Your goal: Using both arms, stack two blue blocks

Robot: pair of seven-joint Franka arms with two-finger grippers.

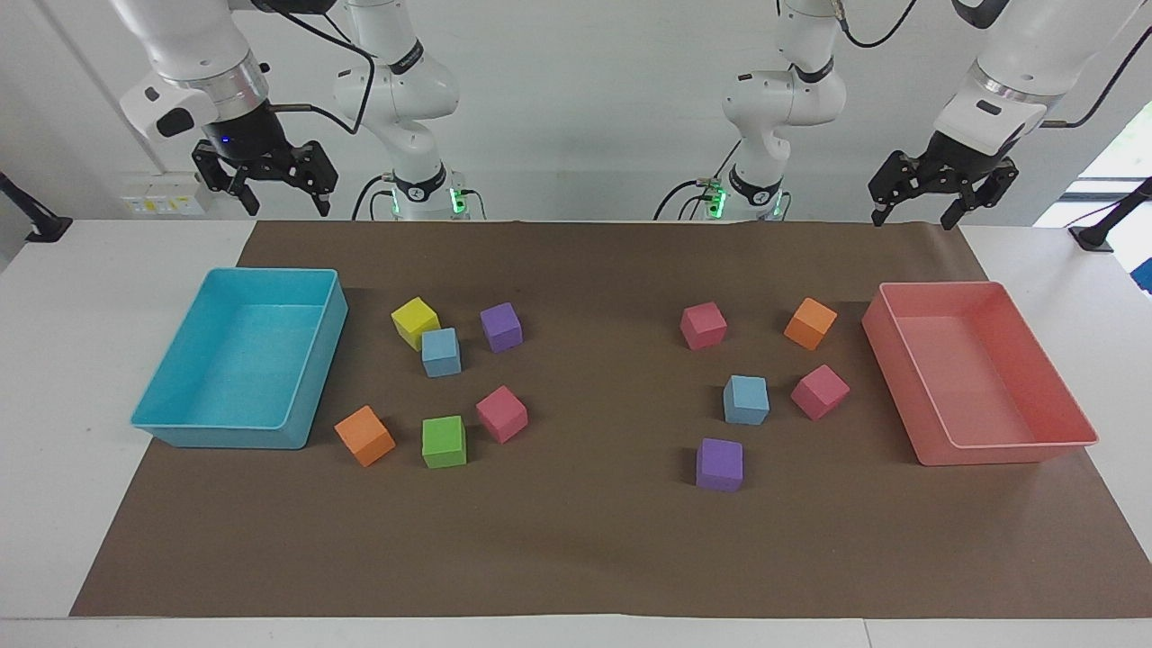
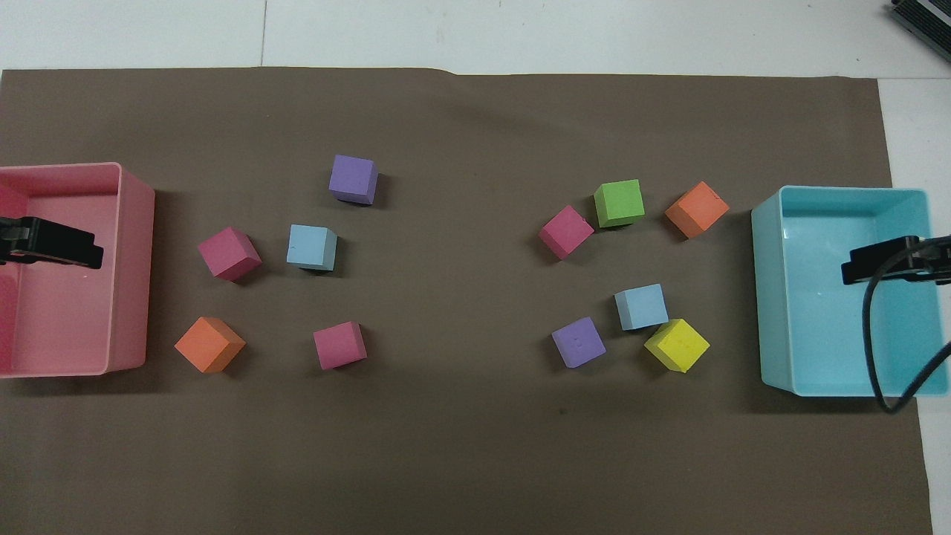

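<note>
In the facing view, the right gripper point(image 1: 281, 200) hung in the air near the robots' edge of the brown mat point(image 1: 594, 549), at the end where the cyan tray point(image 1: 306, 396) sat. Its fingers stood apart and held nothing. The left gripper point(image 1: 913, 212) hung likewise at the pink tray's point(image 1: 1008, 450) end, fingers apart and empty. Both arms waited, clear of every cube.

One blue block point(image 1: 441, 352) lay on the mat toward the right arm's end, touching or just beside a yellow cube point(image 1: 415, 321) and near a purple cube point(image 1: 500, 326). The other blue block point(image 1: 746, 400) lay toward the left arm's end, near a pink cube point(image 1: 819, 391), with another purple cube point(image 1: 719, 464) farther from the robots. The two blue blocks were well apart, with bare mat between them. No readable writing showed on any cube or tray.

In the overhead view, only the tip of the left gripper point(image 2: 52, 245) showed, over the pink tray point(image 2: 137, 282), and the tip of the right gripper point(image 2: 884, 266) over the cyan tray point(image 2: 769, 297); their fingers could not be judged here. The blue block point(image 2: 311, 247) at the left arm's end had open mat around it. The other blue block point(image 2: 640, 306) sat crowded, the yellow cube point(image 2: 677, 345) at its corner and a purple cube point(image 2: 578, 342) close by. Wide bare mat ran along the edge nearest the robots.
</note>
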